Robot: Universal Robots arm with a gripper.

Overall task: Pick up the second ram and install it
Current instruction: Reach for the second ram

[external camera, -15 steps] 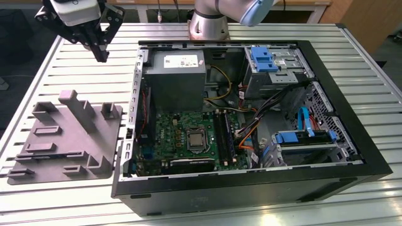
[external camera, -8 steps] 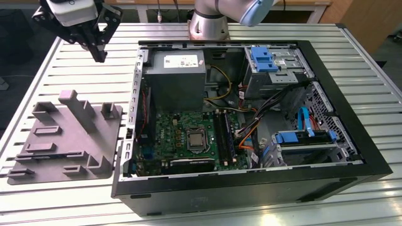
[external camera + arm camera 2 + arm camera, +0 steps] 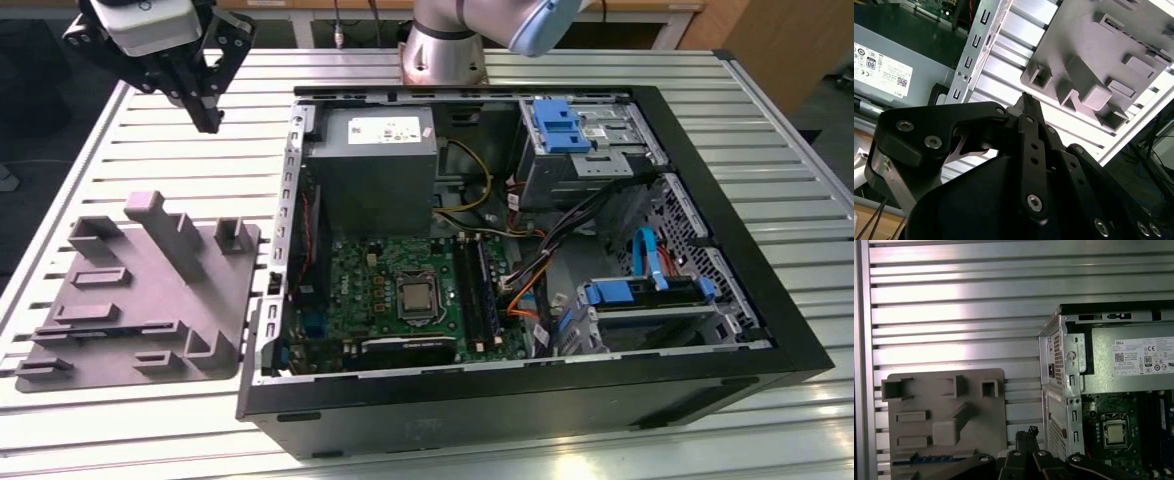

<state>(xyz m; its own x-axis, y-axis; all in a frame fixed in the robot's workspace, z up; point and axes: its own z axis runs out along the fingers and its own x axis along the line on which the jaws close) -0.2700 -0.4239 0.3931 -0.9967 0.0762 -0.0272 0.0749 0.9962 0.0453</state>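
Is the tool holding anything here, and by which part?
Nothing is held: the tool is shut and empty over the slatted table, between the grey tray and the computer case.

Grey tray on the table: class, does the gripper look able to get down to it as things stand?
Probably yes. In the exterior view the gripper hangs over the slatted table just past the grey tray, outside the computer case, and nothing stands between gripper and tray.
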